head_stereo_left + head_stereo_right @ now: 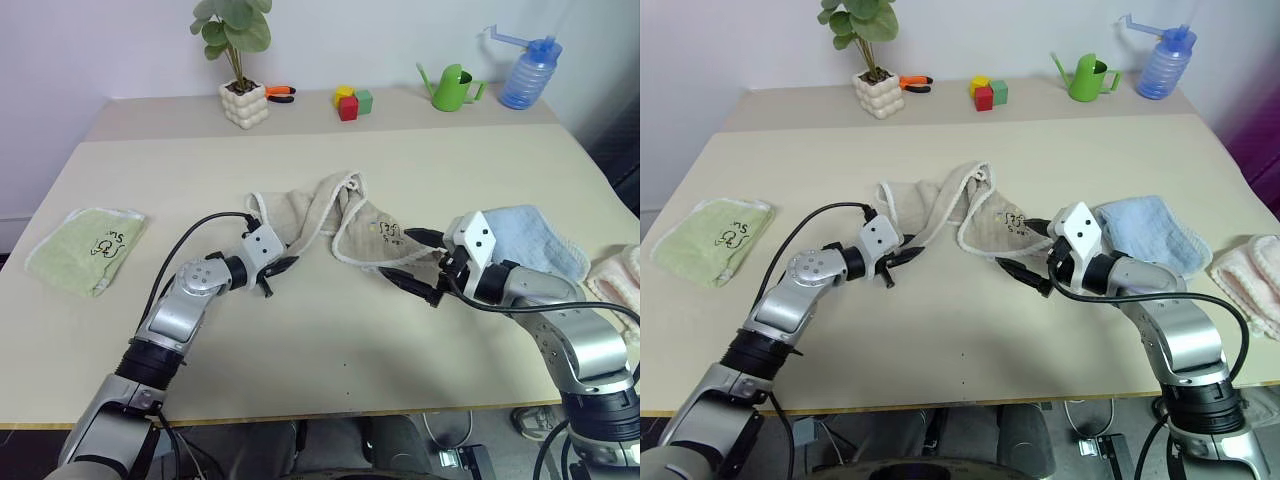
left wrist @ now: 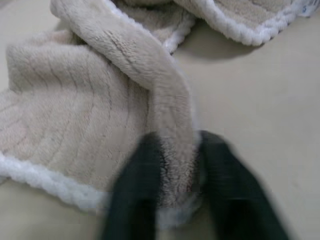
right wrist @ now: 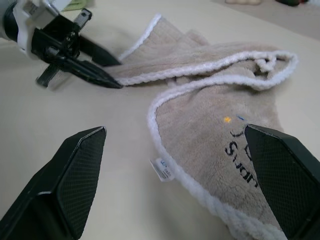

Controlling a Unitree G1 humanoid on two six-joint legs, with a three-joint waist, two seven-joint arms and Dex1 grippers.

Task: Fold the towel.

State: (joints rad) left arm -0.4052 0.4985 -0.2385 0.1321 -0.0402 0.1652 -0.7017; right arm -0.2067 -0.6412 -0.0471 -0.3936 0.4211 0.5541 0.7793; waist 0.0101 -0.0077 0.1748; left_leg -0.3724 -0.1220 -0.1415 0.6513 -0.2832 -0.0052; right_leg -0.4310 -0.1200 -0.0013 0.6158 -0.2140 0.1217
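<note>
No fold done yet: the towel (image 1: 330, 222) lies bunched up in the middle of the table (image 1: 330, 340). It needs spreading flat, then folding. L claw (image 1: 280, 268) is pinched on the towel's near left edge w/ the white cord trim. R claw (image 3: 175, 165) is wide apart, nothing in it, w/ the towel's right corner just between its fingers.

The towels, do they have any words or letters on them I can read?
Beige towel: dark stitched letters that seem to begin "Sun", the rest cut off behind the right gripper's finger.
Its small white tag: print too small to read.
Green towel: a dark mark, too small to read.
</note>
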